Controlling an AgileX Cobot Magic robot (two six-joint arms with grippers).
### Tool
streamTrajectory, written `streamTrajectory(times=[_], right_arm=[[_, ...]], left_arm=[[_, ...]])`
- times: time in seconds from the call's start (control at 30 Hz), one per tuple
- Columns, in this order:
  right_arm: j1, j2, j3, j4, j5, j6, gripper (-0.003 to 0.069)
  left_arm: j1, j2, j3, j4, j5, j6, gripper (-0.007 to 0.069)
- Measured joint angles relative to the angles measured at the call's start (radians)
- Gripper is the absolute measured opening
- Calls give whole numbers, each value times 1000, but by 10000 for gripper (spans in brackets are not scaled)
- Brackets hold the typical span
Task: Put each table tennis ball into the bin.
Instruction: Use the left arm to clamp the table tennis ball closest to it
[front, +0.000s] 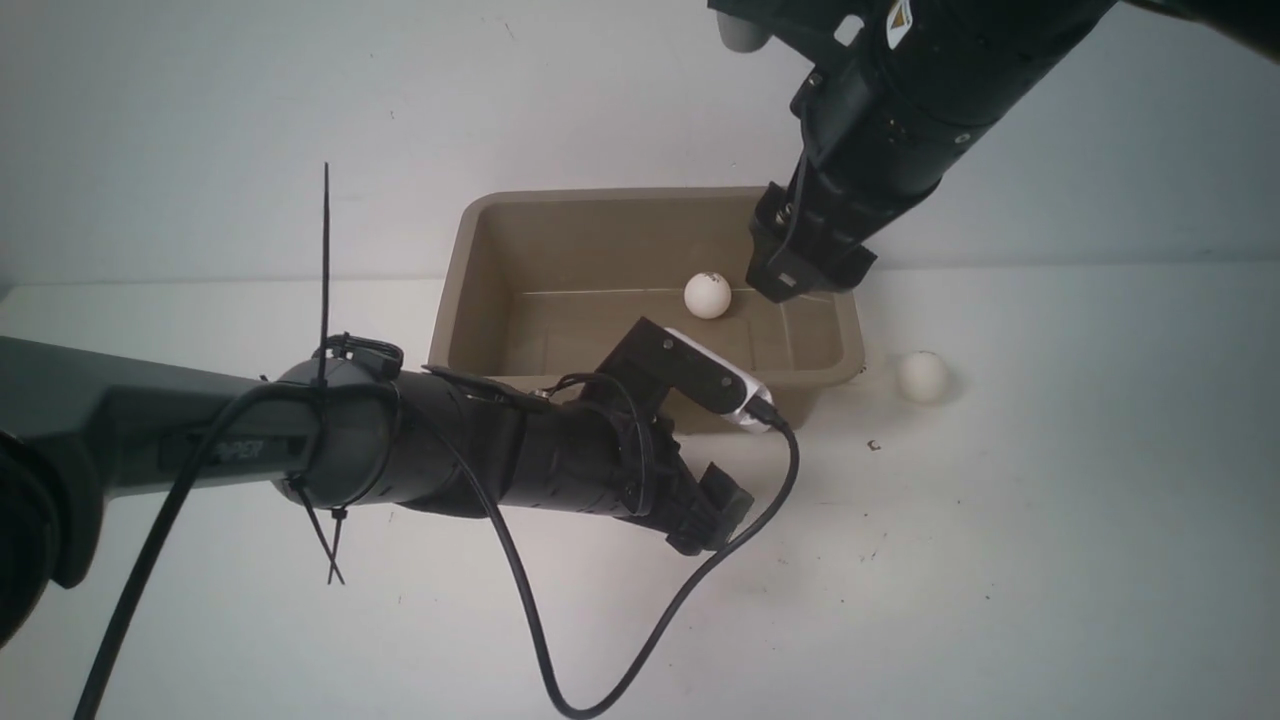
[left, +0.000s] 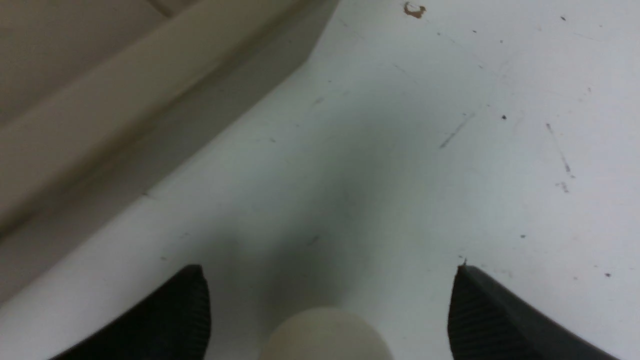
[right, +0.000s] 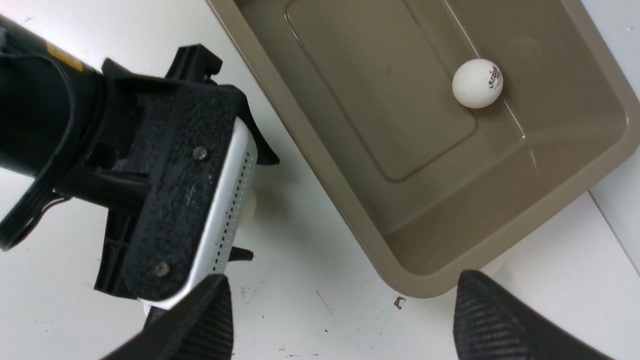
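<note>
The taupe bin (front: 480, 290) stands in the middle of the white table with one table tennis ball (front: 708, 295) inside, printed mark showing (right: 477, 83). A second ball (front: 922, 377) lies on the table right of the bin. My left gripper (front: 715, 512) is low, just in front of the bin's near wall (left: 90, 115). It is open (left: 328, 272), and a third ball (left: 325, 337) lies on the table between its fingers (left: 172, 320), touching neither. My right gripper (front: 795, 275) hangs above the bin's right end, open and empty (right: 340, 320).
The left wrist's camera housing (right: 190, 200) sits over most of the third ball (right: 248, 207). Its black cable (front: 640, 650) loops over the near table. A small brown mark (front: 875, 446) lies in front of the bin's right corner. A pale wall rises behind the bin.
</note>
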Motion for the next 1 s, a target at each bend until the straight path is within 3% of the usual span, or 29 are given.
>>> streamTrajectory(times=[0.47, 0.57, 0.7, 1.0], right_arm=[[0, 0, 0, 18, 1, -15, 536], [0, 0, 0, 19, 1, -15, 536], [0, 0, 0, 32, 1, -15, 536], [0, 0, 0, 44, 2, -18, 536]], left_arm=[[-1, -8, 98, 1, 34, -175, 569], [-1, -14, 116, 0, 52, -178, 509], [-1, -16, 127, -5, 60, -184, 309], [-2, -88, 140, 2, 72, -154, 314]])
